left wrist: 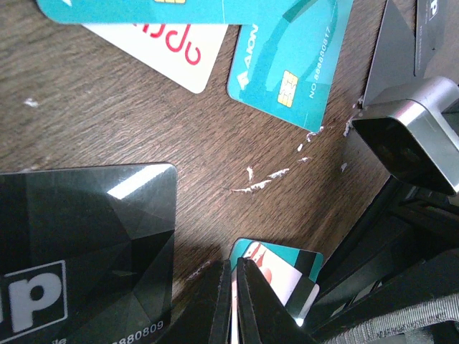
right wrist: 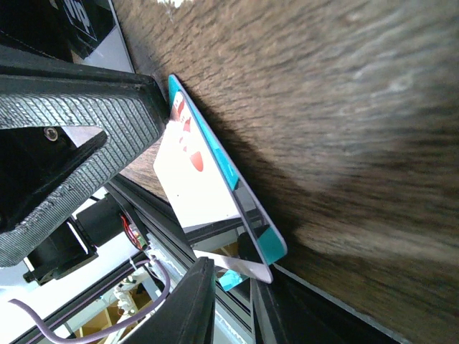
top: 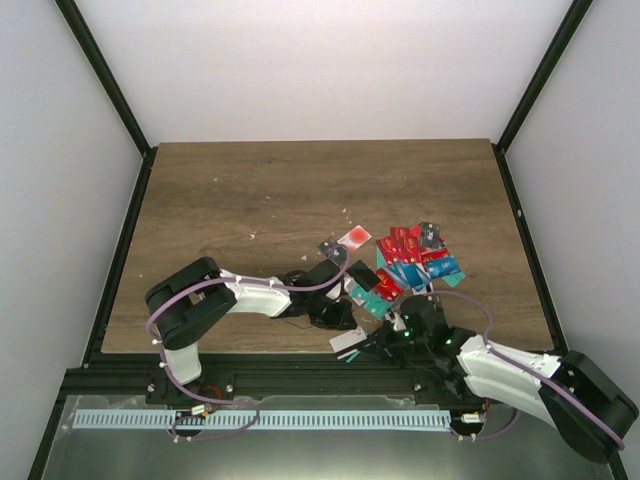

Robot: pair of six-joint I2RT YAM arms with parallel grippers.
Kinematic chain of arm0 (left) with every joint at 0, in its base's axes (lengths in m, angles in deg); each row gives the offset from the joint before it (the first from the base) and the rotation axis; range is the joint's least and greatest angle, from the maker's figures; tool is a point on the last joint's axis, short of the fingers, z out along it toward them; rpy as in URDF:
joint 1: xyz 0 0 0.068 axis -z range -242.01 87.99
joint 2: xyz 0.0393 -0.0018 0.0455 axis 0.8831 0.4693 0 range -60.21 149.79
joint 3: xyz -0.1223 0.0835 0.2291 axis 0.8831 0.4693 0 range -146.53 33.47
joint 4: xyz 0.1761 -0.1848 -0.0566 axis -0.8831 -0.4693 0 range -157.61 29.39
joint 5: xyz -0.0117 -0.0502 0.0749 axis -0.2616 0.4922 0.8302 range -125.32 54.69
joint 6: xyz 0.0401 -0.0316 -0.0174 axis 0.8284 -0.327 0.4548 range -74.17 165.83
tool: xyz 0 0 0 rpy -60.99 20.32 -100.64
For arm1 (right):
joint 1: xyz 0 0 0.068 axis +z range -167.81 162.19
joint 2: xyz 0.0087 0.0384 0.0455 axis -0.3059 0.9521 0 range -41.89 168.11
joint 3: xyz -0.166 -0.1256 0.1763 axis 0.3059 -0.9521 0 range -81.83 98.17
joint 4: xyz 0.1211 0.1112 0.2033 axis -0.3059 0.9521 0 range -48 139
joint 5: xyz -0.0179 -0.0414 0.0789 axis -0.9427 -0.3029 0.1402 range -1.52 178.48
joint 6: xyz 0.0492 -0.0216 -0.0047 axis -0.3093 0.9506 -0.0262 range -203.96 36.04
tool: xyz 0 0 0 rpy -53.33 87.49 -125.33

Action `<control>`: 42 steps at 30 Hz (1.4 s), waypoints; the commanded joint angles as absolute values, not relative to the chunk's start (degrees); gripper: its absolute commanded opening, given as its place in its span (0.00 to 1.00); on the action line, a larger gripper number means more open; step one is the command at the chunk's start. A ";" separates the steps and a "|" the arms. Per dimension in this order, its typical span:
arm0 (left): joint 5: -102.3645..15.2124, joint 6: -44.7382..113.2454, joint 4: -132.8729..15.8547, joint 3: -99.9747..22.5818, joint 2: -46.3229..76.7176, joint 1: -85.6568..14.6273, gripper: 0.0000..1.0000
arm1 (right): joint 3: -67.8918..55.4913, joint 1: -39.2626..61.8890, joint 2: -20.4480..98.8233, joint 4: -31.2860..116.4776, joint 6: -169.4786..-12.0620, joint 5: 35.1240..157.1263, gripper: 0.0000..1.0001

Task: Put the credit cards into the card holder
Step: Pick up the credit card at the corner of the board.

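My left gripper (left wrist: 235,294) is shut on the edge of a white card with a red mark (left wrist: 283,276), and a teal card (left wrist: 287,252) lies against it. Both cards sit at the table's front edge (top: 347,342). In the right wrist view the white card (right wrist: 190,179) and the teal card (right wrist: 271,244) stand tilted, and their lower corner reaches between the parted fingers of my right gripper (right wrist: 233,301). A heap of red, teal and blue cards (top: 415,258) lies behind. I cannot pick out the card holder for certain.
A black card (left wrist: 86,244) lies left of my left fingers. Beyond it lie a teal chip card (left wrist: 287,64) and a white card with red script (left wrist: 165,46). A white card with a red circle (top: 354,238) lies apart. The black frame rail (top: 300,372) runs below the table edge.
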State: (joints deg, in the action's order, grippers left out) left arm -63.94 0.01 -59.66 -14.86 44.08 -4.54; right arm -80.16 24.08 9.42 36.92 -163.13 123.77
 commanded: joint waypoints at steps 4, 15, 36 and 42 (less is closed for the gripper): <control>-65.19 0.89 -67.44 -14.44 45.14 -3.07 0.06 | -78.61 24.29 9.59 36.15 -164.24 122.01 0.18; -65.41 2.41 -69.65 -16.47 45.32 -3.54 0.06 | -75.45 24.29 7.66 40.96 -164.91 123.42 0.21; -65.98 2.02 -70.32 -16.78 43.85 -4.77 0.06 | -71.73 24.29 12.18 39.78 -163.07 123.38 0.18; -65.73 1.56 -70.48 -16.67 43.33 -5.02 0.06 | -71.39 24.24 12.29 39.78 -162.62 123.59 0.20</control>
State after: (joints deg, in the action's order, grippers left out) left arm -65.03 1.52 -66.74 -17.09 43.73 -5.42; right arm -74.13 24.08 11.95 43.10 -163.85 125.19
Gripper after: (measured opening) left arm 0.063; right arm 0.200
